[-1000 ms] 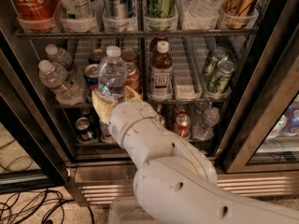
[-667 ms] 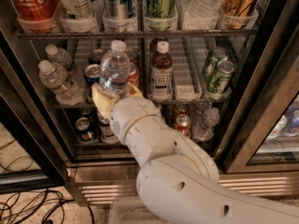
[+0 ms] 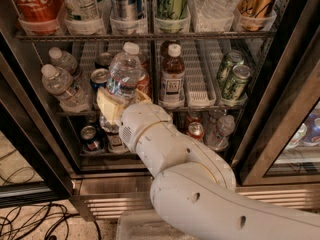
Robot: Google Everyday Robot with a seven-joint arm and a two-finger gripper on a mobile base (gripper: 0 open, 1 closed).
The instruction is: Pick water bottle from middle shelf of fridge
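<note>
A clear ribbed water bottle (image 3: 124, 73) with a white cap and pale label is held in my gripper (image 3: 116, 100), lifted and tilted in front of the middle shelf (image 3: 200, 91) of the fridge (image 3: 280, 99). The gripper's yellowish fingers (image 3: 107, 104) close around the bottle's lower part. My white arm (image 3: 170, 159) reaches up from the bottom right. Two more water bottles (image 3: 62, 84) lie at the shelf's left. A brown-drink bottle (image 3: 173, 76) with a white cap stands just right of the held bottle.
Green cans (image 3: 232, 76) stand at the shelf's right. Soda cans (image 3: 100, 76) sit behind the held bottle. The top shelf holds a cola can (image 3: 32, 1) and other cans. Cans and bottles fill the lower shelf (image 3: 200, 129). Black door frames flank both sides. Cables (image 3: 30, 219) lie on the floor.
The gripper has raised the water bottle upward and slightly right; the bottle now tilts more and its cap sits higher, near the top shelf's edge.
</note>
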